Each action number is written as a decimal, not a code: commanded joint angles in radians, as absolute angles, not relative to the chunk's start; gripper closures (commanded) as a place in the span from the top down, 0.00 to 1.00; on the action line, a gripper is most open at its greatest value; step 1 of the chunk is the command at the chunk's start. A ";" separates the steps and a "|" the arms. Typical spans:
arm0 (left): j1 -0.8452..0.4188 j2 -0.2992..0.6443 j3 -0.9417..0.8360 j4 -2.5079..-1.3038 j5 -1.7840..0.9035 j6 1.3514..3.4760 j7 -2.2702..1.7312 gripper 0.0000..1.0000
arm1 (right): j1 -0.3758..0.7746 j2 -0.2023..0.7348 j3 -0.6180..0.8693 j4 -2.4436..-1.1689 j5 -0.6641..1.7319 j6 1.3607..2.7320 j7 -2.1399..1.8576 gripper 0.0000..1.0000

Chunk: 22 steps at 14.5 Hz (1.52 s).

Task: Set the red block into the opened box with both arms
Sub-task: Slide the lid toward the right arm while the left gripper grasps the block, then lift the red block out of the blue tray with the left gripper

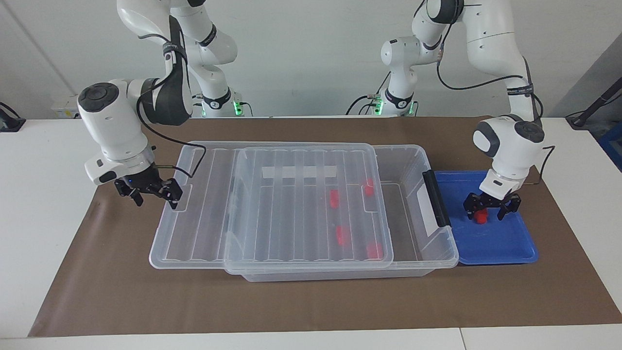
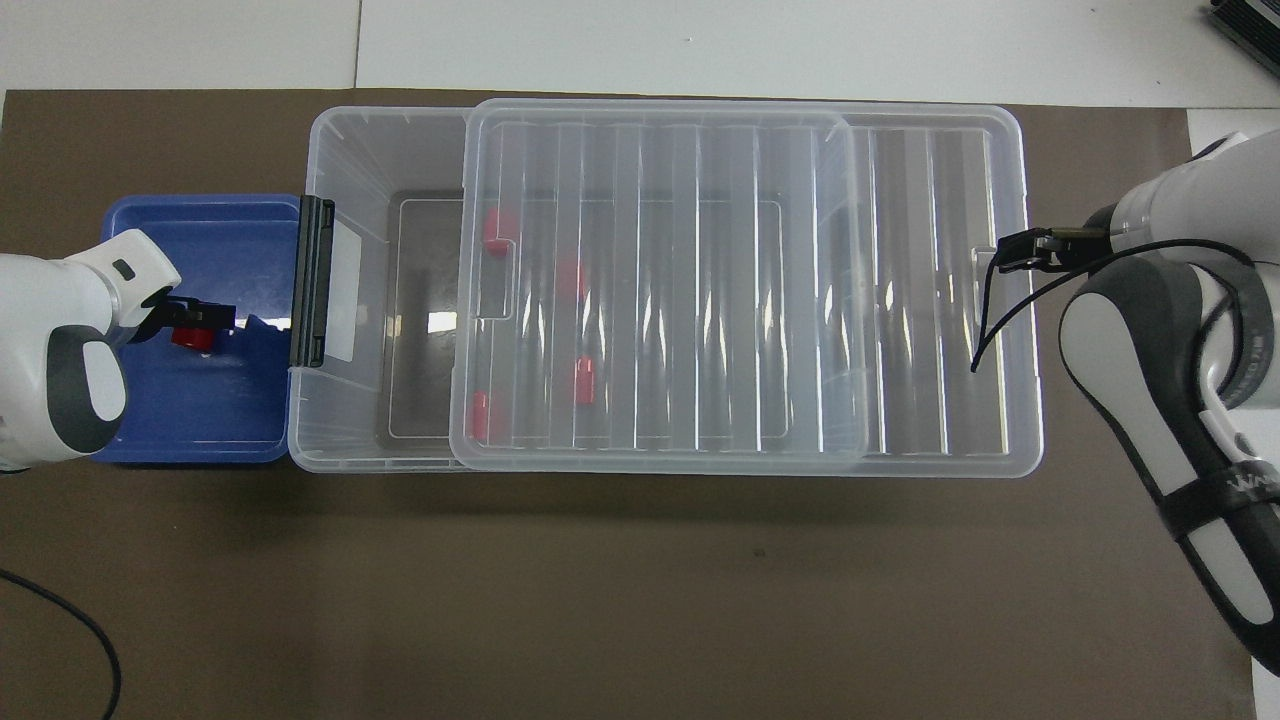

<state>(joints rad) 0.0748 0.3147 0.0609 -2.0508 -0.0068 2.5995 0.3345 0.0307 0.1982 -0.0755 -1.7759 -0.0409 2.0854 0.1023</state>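
Observation:
A red block (image 1: 480, 218) (image 2: 186, 338) lies in the blue tray (image 1: 505, 243) (image 2: 200, 420) at the left arm's end of the table. My left gripper (image 1: 485, 217) (image 2: 205, 318) is down over the block, open, a finger on either side of it. The clear box (image 1: 419, 163) (image 2: 350, 150) stands beside the tray, and its ribbed lid (image 1: 291, 204) (image 2: 700, 300) is slid partway toward the right arm's end, baring the box's end by the tray. My right gripper (image 1: 155, 203) (image 2: 1010, 252) is open, one finger hooked in the lid's end recess.
Several more red blocks (image 1: 334, 198) (image 2: 585, 380) lie inside the box, seen through the lid. The box's black handle (image 1: 436, 198) (image 2: 312, 280) rises between the tray and the box's opening. A brown mat (image 1: 311, 301) covers the table.

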 commanded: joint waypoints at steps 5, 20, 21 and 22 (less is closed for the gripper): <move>0.084 0.308 0.055 -2.069 -0.012 2.620 0.357 0.76 | -0.012 0.173 -0.071 -1.778 -0.087 2.034 0.060 1.00; 0.055 0.281 0.041 -1.713 -0.087 2.089 0.180 0.00 | -0.048 0.153 -0.071 -1.775 -0.097 2.003 0.046 1.00; 0.054 0.278 0.040 -1.656 -0.119 2.013 0.129 0.00 | -0.045 0.152 -0.068 -1.772 -0.097 1.997 0.048 1.00; 0.046 0.270 0.038 -1.604 -0.130 1.944 0.062 0.00 | -0.038 0.150 -0.067 -1.770 -0.095 1.994 0.048 1.00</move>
<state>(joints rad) 0.0652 0.2777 0.0315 -1.7053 -0.0922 2.0772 0.1565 -0.0338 0.1730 -0.0775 -1.7705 -0.0700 2.0234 0.0697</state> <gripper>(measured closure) 0.661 0.000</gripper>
